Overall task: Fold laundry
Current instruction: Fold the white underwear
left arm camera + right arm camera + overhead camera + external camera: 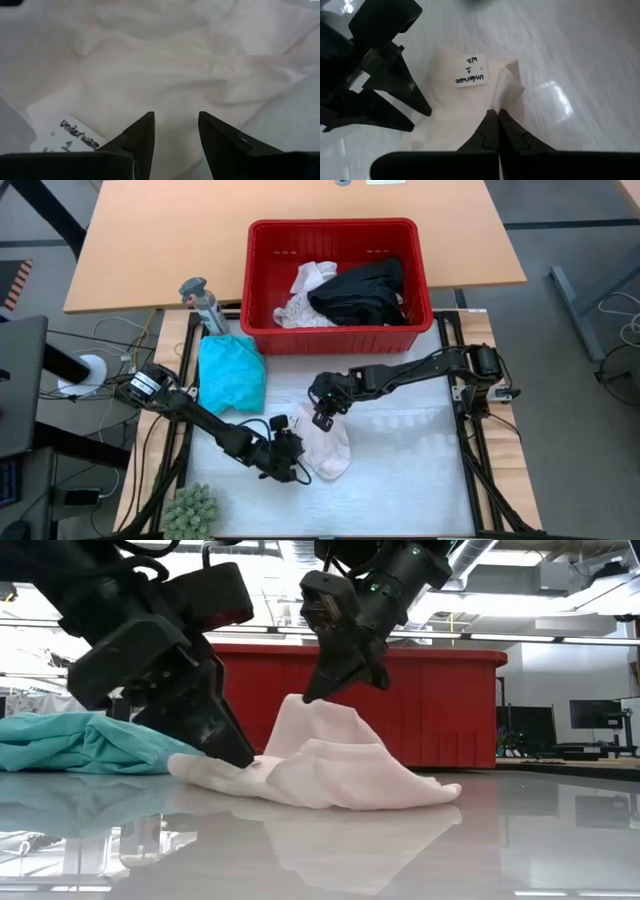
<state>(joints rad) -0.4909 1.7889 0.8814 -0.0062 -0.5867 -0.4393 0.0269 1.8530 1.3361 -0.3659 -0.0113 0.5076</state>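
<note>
A small cream-white cloth garment lies crumpled on the glossy white surface in front of the red plastic basket, with a white paper label bearing handwriting lying on it. The right gripper has its fingers pressed together, pinching a fold of this garment and lifting it into a peak above the rest of the cloth. The left gripper has its fingers partly spread, its tips down at the garment's near edge; they seem to press on the cloth, though whether they grip any of it cannot be told. A teal cloth garment sits bunched on the surface beside the left arm. Inside the basket lie a black cloth garment and a white cloth garment, touching each other.
</note>
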